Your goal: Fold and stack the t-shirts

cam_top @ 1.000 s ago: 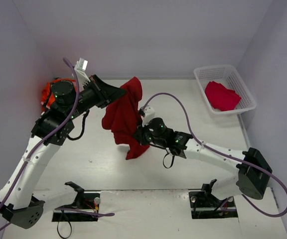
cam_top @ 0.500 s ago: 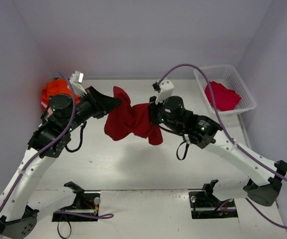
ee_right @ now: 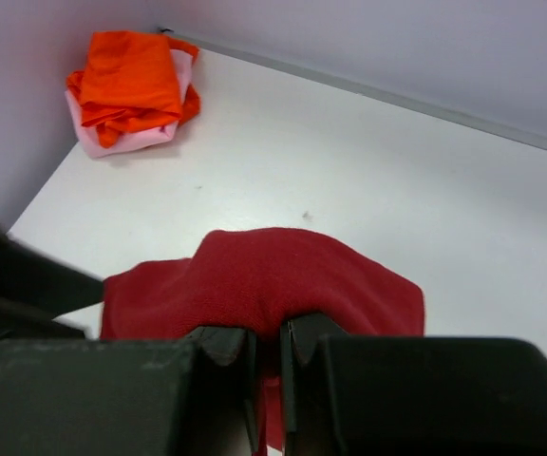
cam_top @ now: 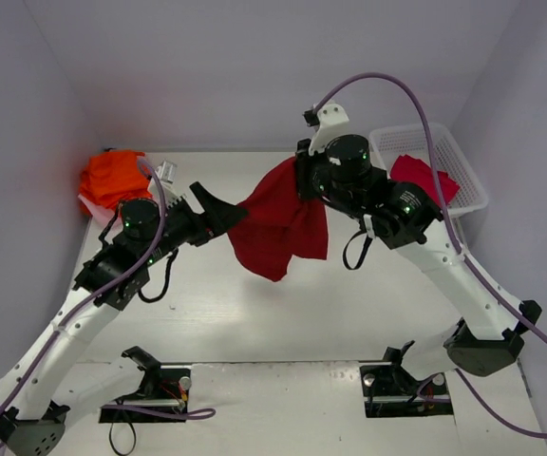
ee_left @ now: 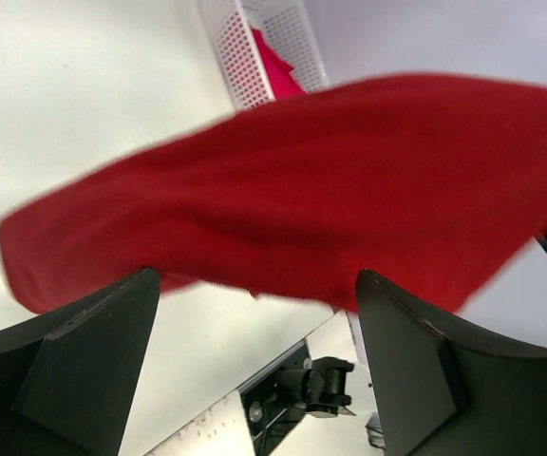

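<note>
A dark red t-shirt (cam_top: pixel 281 226) hangs in the air over the middle of the table, pinched at its top by my right gripper (cam_top: pixel 299 179), which is shut on a fold of it (ee_right: pixel 266 334). My left gripper (cam_top: pixel 234 215) stands open just left of the cloth. Its two dark fingers (ee_left: pixel 84 361) are spread wide, and the red shirt (ee_left: pixel 302 199) stretches across beyond their tips, not clamped. Folded orange t-shirts (cam_top: pixel 112 175) lie on a pale pink one (cam_top: pixel 87 203) in the back left corner. A crimson t-shirt (cam_top: pixel 422 177) lies in the basket.
The white lattice basket (cam_top: pixel 463 161) stands at the back right against the wall. Purple cables loop over both arms. The orange stack (ee_right: pixel 129 76) sits near the left wall. Two black mounts sit at the table's near edge (cam_top: pixel 150 366).
My left gripper has opened and let go of the dark red shirt, dropping lower. My right arm has carried the shirt up and toward the back right, so it now hangs from that gripper alone.
</note>
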